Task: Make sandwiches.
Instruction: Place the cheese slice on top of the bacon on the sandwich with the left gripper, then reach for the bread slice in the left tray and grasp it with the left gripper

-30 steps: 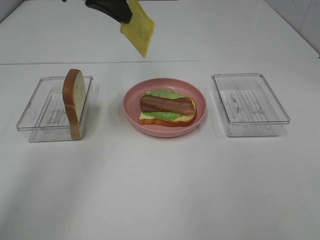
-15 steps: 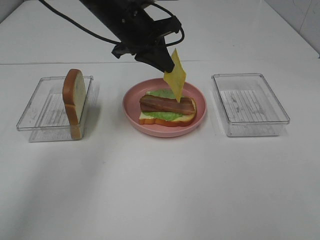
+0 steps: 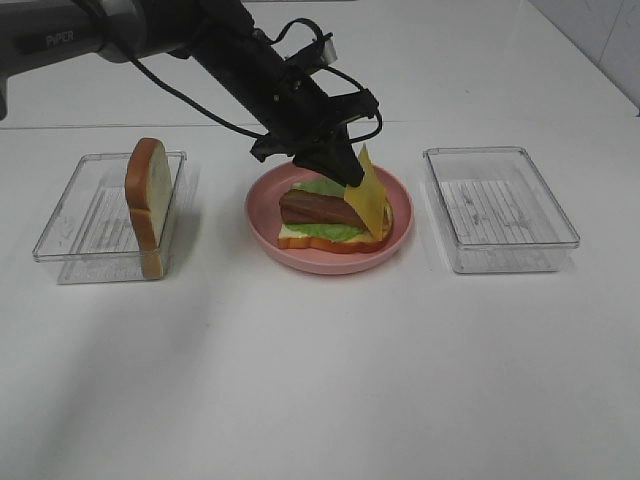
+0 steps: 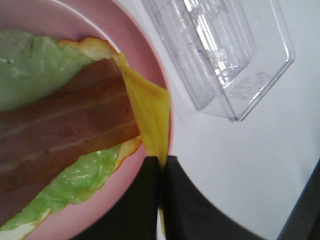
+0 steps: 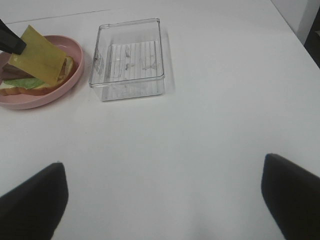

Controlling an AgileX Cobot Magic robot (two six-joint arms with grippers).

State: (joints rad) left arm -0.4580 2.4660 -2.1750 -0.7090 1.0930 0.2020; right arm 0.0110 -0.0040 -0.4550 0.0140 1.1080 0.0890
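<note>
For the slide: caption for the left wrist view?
Left gripper lowers cheese slice onto bacon and lettuce.

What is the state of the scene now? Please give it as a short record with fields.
left gripper: shut on cheese slice, over the pink plate
cheese slice: tilted, its lower edge touching the stack's right end
stack on plate: bread slice, lettuce, bacon strip
second bread slice: standing on edge in the left clear tray
right clear tray: nothing inside
right gripper: open, holding nothing
</note>
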